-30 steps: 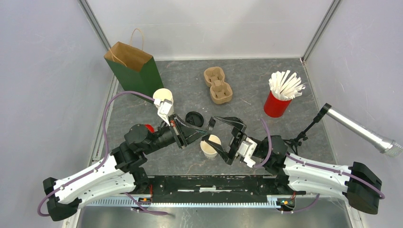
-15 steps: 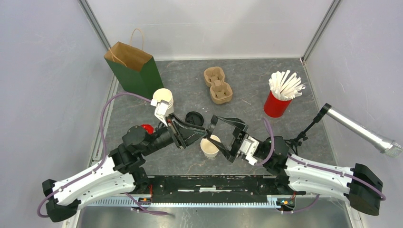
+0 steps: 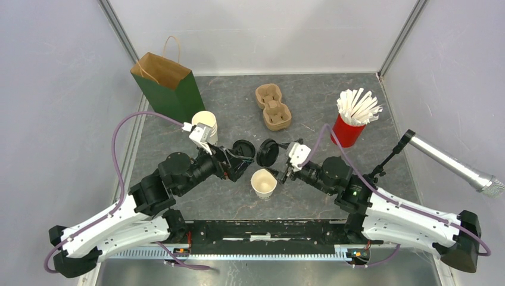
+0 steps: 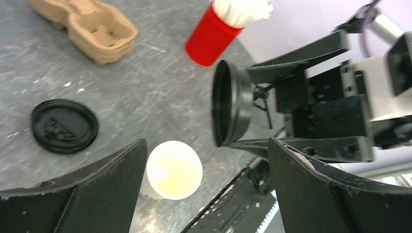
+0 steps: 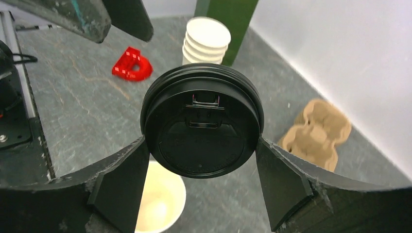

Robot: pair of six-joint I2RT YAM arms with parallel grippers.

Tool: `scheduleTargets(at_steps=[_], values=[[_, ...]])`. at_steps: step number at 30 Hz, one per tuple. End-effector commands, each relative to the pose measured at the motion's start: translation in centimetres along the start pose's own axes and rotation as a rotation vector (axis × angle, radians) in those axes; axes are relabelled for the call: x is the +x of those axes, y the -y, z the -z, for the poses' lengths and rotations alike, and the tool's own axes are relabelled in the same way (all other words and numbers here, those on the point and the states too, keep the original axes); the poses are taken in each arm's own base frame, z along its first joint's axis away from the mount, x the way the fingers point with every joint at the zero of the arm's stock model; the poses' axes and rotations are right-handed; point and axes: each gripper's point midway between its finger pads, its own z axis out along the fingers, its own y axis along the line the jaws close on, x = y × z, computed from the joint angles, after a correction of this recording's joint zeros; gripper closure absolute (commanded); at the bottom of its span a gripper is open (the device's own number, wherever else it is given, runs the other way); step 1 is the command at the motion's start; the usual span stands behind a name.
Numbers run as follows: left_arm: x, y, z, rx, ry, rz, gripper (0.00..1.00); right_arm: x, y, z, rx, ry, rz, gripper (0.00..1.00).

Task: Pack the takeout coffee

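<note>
Black lid (image 5: 201, 121) clamped in right gripper (image 5: 200, 141) | left gripper (image 4: 206, 144) spread wide, empty | embossing unreadable

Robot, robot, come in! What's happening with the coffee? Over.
Left gripper open, empty. Right gripper shut on round black plastic lid, held on edge. White paper cup upright, no lid yet. Nothing in the way. Spare black lid lies nearby.

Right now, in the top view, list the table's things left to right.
Green paper bag, stack of white cups, flat black lid, cardboard cup carrier, red cup of straws.
</note>
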Motion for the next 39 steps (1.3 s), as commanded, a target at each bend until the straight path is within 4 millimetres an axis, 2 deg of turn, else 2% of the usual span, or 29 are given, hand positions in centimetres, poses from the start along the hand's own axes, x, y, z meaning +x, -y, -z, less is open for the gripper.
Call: scheduleTargets(at_steps=[1, 5, 9, 15, 17, 22, 30, 39], values=[[0.4, -3.8, 0.8, -0.172, -0.02, -0.108, 0.0, 3.9, 0.3, 2.1, 0.037, -0.291, -0.094, 0.2], [1.8, -6.2, 1.3, -0.258, -0.037, -0.038, 0.0, 4.0, 0.2, 2.8, 0.019, -0.417, -0.105, 0.2], [2.6, -7.4, 1.6, -0.263, -0.052, 0.064, 0.01, 3.1, -0.3, 2.6, -0.027, -0.496, -0.132, 0.2], [3.1, -11.1, 2.0, -0.317, -0.079, 0.247, 0.03, 4.1, -1.2, 1.8, -0.051, -0.667, -0.175, 0.2], [3.4, -11.4, 1.9, -0.301, -0.088, 0.3, 0.03, 4.8, -1.5, 1.7, -0.063, -0.714, -0.181, 0.2], [3.8, -12.7, 1.8, -0.322, -0.067, 0.335, 0.01, 4.9, -2.2, 1.5, -0.095, -0.756, -0.199, 0.2], [4.3, -14.6, 3.9, -0.401, -0.05, 0.189, 0.01, 6.1, -3.4, 0.8, -0.135, -0.831, -0.23, 0.2], [4.4, -14.0, 4.2, -0.349, -0.014, 0.182, 0.03, 7.0, -4.6, -0.5, -0.142, -0.895, -0.236, 0.2]])
